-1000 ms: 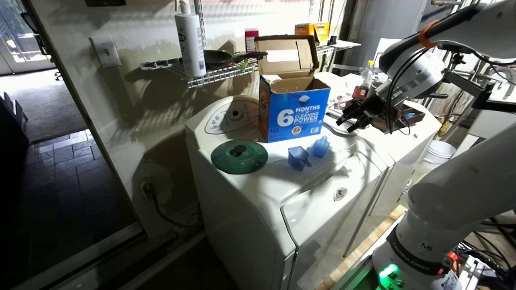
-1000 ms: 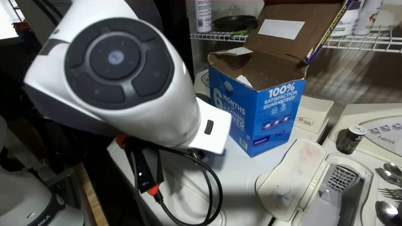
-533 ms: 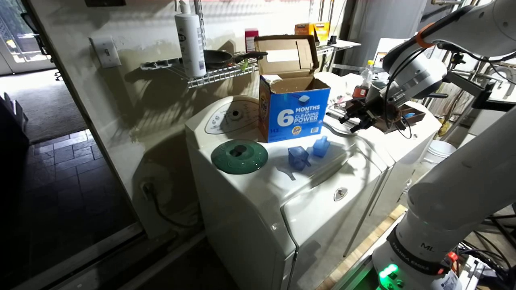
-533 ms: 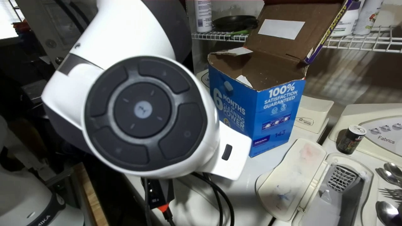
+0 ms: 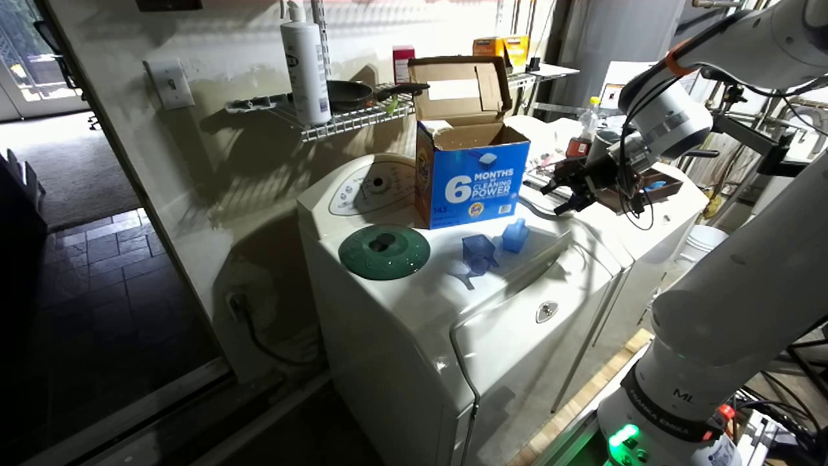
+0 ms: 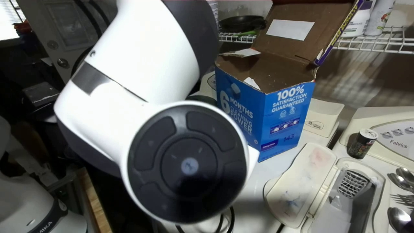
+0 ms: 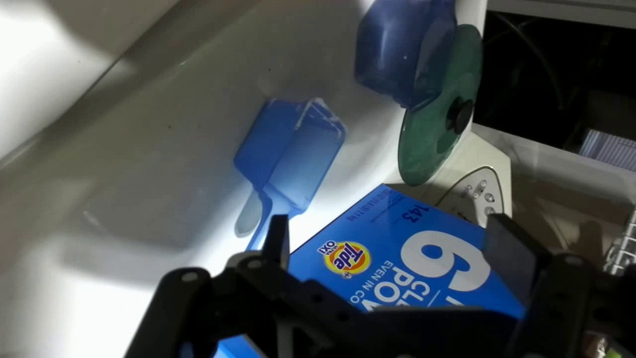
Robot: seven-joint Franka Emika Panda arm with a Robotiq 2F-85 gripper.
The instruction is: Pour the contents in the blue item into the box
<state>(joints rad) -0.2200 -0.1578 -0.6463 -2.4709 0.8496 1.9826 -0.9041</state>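
Note:
Two light-blue plastic scoops stand on the white washer top: one (image 5: 515, 236) nearer my gripper, the other (image 5: 479, 251) nearer the green lid. Both show in the wrist view, the nearer scoop (image 7: 298, 149) at centre and the farther scoop (image 7: 397, 47) at the top. I cannot see contents in either. The open cardboard box (image 5: 475, 184), blue with a white "6", stands behind them; it also shows in an exterior view (image 6: 265, 113). My gripper (image 5: 554, 199) is open and empty, right of the box and above the washer; its spread fingers (image 7: 395, 243) frame the box's front panel.
A green round lid (image 5: 384, 252) lies left of the scoops. A wire shelf (image 5: 362, 122) with a pan and a bottle is behind. A cream tray (image 6: 343, 194), a can (image 6: 362, 144) and cutlery (image 6: 399, 216) lie right of the box.
The arm's wrist has moved right and down in an exterior view, covering more of the box's front edge. The gripper has shifted and tilted slightly, staying open. Scoops and box have not moved.

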